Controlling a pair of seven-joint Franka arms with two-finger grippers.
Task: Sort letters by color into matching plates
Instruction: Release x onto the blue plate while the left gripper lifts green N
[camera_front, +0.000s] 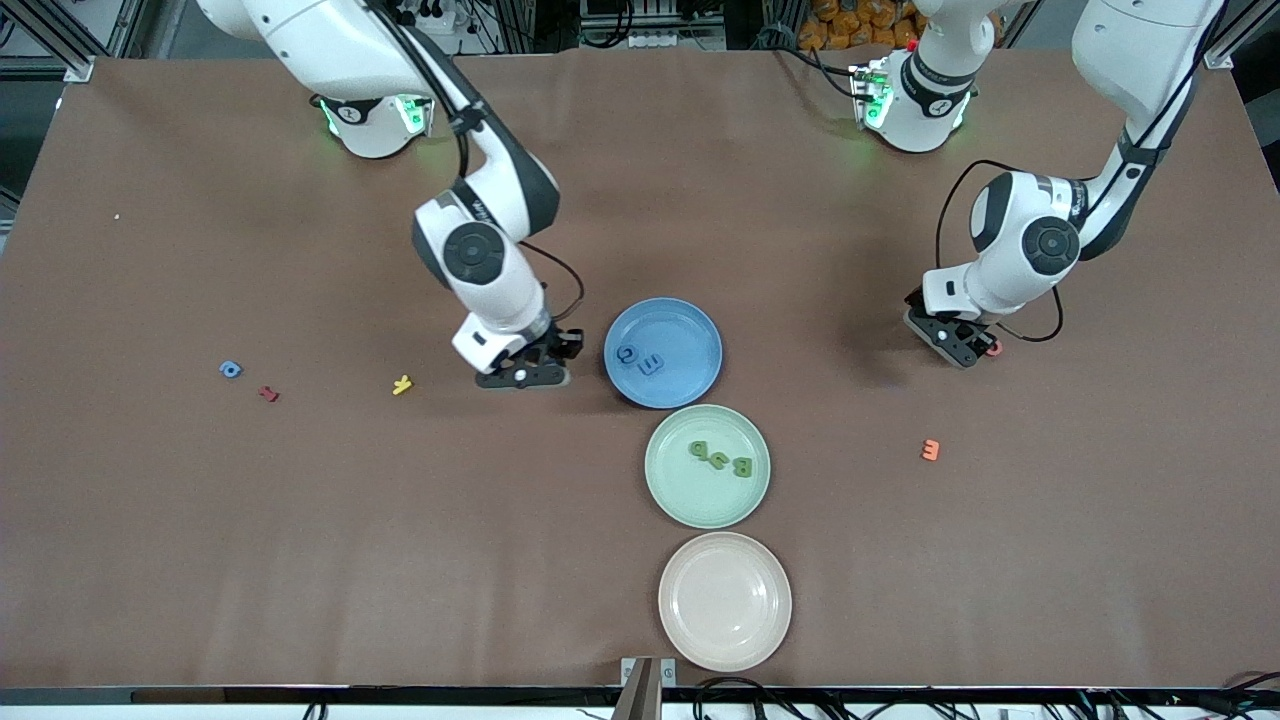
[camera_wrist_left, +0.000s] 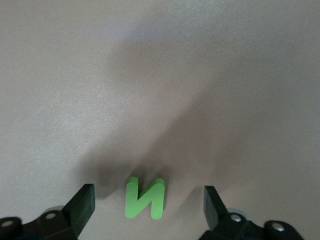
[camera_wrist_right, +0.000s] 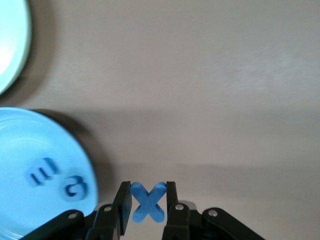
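two blue letters (camera_front: 639, 360) in blue plate (camera_front: 700, 330) (three green (camera_front: 722, 458) in mint plate (camera_front: 665, 490)).

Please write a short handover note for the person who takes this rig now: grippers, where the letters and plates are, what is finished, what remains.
Right gripper: shut on the blue X, raised beside the blue plate.
Left gripper: open around the green N on the table.
Done: two blue letters in the blue plate, three green letters in the green plate.
Left: drop the X, grasp and deliver the N, and fetch the loose blue letter toward the right arm's end.
The beige plate holds nothing; red, yellow and orange letters lie loose.
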